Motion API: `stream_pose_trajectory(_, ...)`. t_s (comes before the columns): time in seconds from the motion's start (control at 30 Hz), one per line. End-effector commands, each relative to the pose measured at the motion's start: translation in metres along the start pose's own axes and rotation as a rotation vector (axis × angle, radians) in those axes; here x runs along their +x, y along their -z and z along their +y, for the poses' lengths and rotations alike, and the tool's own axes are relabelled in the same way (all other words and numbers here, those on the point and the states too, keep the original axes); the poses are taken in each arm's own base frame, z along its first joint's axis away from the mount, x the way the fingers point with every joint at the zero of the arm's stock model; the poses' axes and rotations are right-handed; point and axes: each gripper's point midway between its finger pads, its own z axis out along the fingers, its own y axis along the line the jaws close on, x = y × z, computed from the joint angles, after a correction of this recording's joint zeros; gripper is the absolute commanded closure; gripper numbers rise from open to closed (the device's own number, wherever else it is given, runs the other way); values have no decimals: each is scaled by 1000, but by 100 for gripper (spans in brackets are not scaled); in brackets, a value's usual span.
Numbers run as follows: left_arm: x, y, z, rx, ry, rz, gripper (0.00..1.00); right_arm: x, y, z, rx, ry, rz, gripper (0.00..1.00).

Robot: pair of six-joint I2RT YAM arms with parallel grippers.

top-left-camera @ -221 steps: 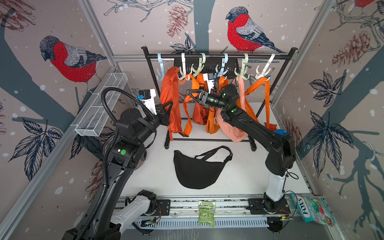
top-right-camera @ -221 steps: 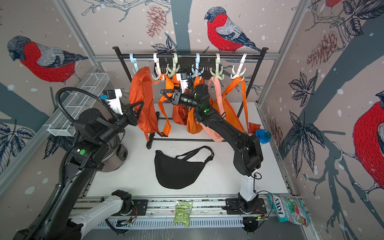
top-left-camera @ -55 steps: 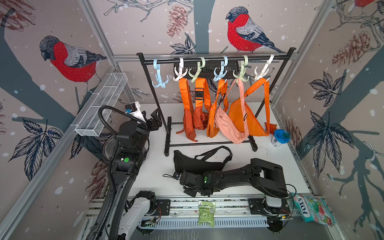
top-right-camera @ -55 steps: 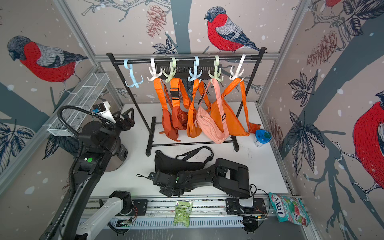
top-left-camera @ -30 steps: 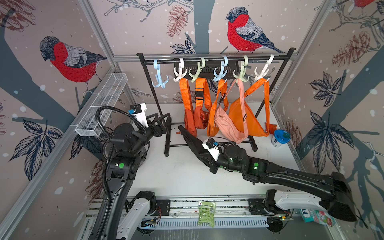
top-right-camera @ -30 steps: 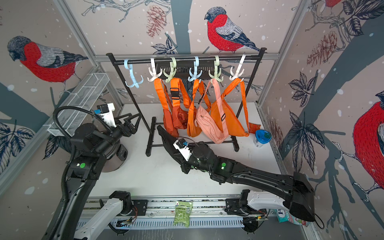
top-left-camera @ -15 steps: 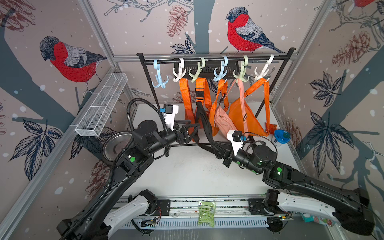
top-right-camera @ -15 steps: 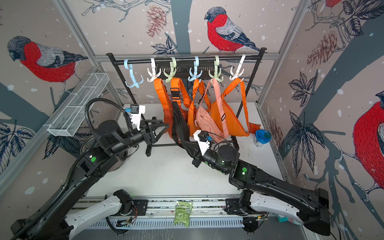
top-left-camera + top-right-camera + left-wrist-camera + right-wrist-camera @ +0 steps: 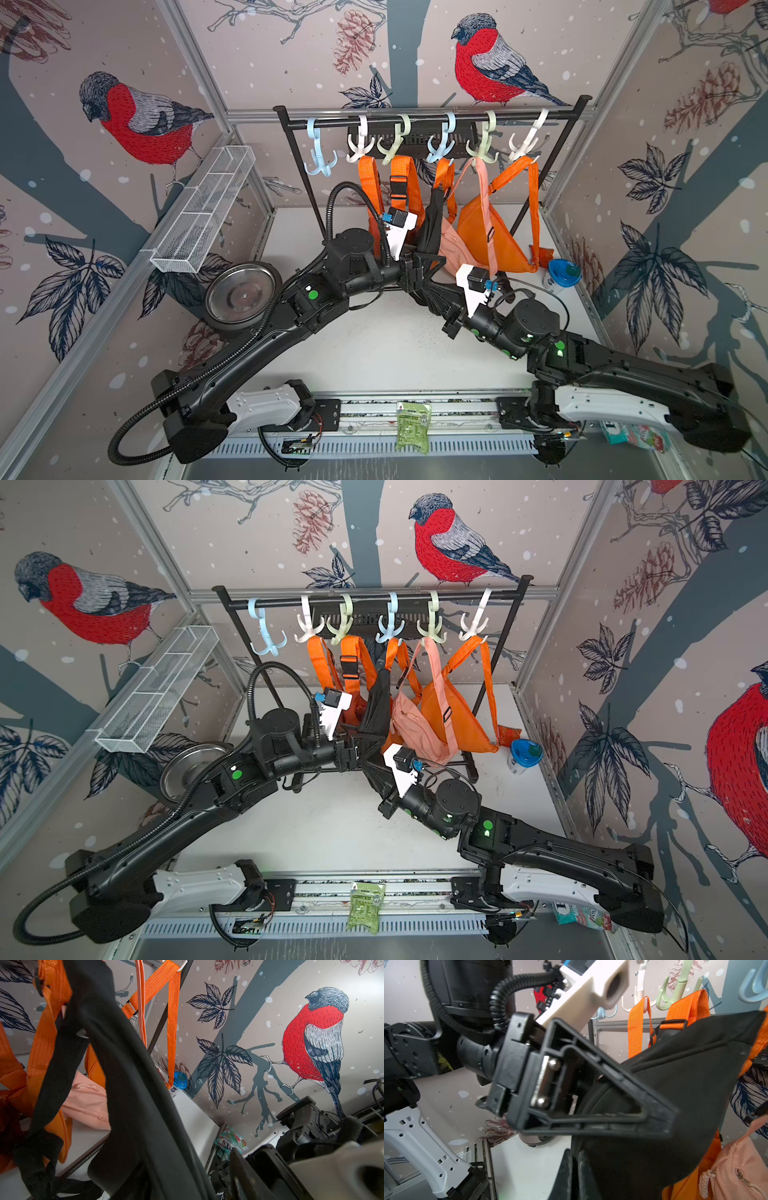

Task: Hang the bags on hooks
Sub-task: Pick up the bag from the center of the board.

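The black bag (image 9: 432,220) (image 9: 376,704) is held up in front of the rack, its top just below the strap-laden hooks. My right gripper (image 9: 415,284) (image 9: 576,1153) is shut on the bag's lower edge. My left gripper (image 9: 419,266) (image 9: 359,746) reaches in from the left and straddles the bag (image 9: 135,1084). One of its fingers (image 9: 241,1172) stands a little off the fabric; the other is hidden behind it. A pale blue hook (image 9: 319,156) (image 9: 266,636) hangs bare at the rail's left end.
Orange bags (image 9: 490,232) and a pink bag (image 9: 461,249) fill the other hooks. A steel bowl (image 9: 242,297) and a wire basket (image 9: 203,208) are on the left. A blue-lidded cup (image 9: 561,274) stands at the right. A green packet (image 9: 413,426) lies on the front rail.
My right gripper has carried the black bag up from low over the table to the front of the rack. My left arm has swung in from the left and its jaws are closing around the bag.
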Motion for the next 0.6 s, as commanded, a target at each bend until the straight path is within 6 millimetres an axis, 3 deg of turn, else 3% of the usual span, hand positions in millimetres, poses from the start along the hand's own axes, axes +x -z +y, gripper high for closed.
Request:
stream_pose_trajectory(0.0, -4, -5, -2, -8, -36, 9, 58, -19, 1, -2, 49, 36, -65, 96)
stream_pose_trajectory(0.17, -7, -3, 1, -46, -83, 23, 89, -23, 6, -3, 50, 53, -69, 93)
stream_pose_trajectory(0.23, -7, 2, 4, -72, -112, 29, 98, -26, 13, -1, 32, 64, -75, 82)
stream_pose_trajectory(0.37, 3, 11, 17, -141, -190, 89, 100, -45, 42, -21, 94, 45, -153, 41)
stream_pose_trajectory(0.47, 8, 20, 21, -147, -222, 126, 100, -54, 62, -47, 201, 33, -199, 28)
stream_pose_trajectory(0.57, 5, 34, 22, -138, -240, 121, 100, -58, 74, -70, 277, 34, -195, 23)
